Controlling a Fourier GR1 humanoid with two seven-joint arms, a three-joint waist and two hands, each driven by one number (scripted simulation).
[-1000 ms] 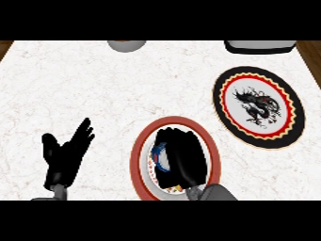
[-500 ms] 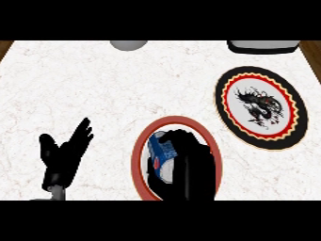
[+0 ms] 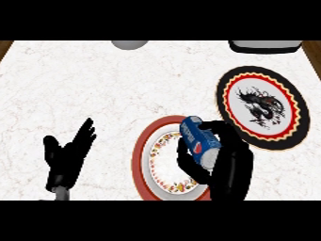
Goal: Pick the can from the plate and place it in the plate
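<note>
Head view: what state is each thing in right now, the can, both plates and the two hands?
Can: tilted, held over the red-rimmed plate.
Right hand: fingers curled round the can.
Left hand: open, fingers up, resting at the lower left.
Red-rimmed plate: flat on the counter, nothing seen standing on it.
Black-rimmed plate: flat on the counter to the right, nothing on it.

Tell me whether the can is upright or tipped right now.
Tipped. The can slants, its top toward the upper left, held in the curled right hand over the red-rimmed plate.
</note>
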